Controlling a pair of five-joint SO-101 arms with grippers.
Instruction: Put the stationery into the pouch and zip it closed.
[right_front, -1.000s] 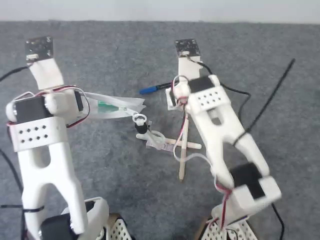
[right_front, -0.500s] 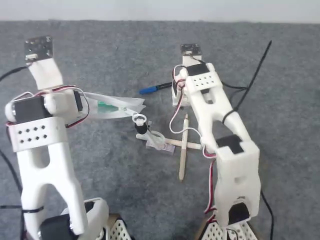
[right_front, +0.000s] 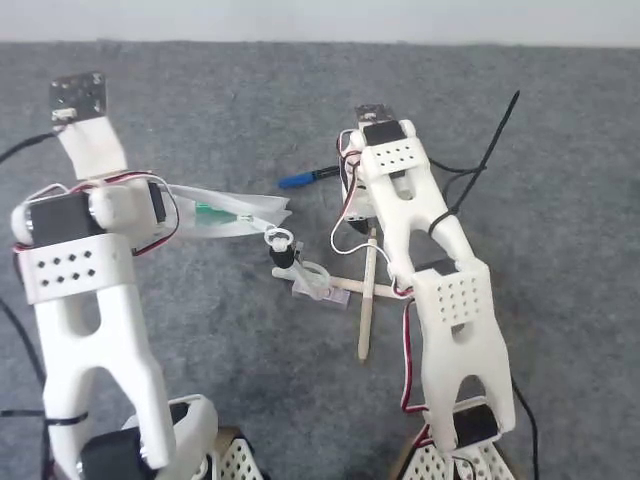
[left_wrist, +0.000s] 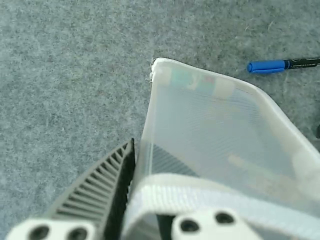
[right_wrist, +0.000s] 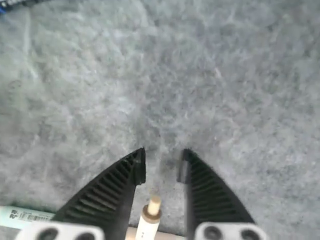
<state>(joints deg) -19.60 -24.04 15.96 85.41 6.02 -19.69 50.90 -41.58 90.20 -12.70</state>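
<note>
- The left gripper is clamped on the edge of the white mesh pouch; the pouch is lifted clear of the grey carpet and points toward the middle of the work area, apparently so that its mouth is presented to the other arm.
- A green item can be made out through the mesh of the pouch; whether the zip is fully open cannot be told.
- The right gripper is lowered over the far end of a wooden stick; its jaws are parted narrowly, with the tip of the stick between them and untouched on either side; the stick is therefore judged to be straddled, not yet gripped.
- A second wooden stick lies across the first, touching it; disturbance of this crossing piece is to be expected when the first stick is lifted.
- A blue pen lies on the carpet, just beyond the tip of the pouch and near the right gripper.
- A small black-and-white item and a clear item lie between the pouch and the sticks; their exact kind cannot be determined.
- The task is judged to be at an early stage; most of the stationery is outside the pouch.
</note>
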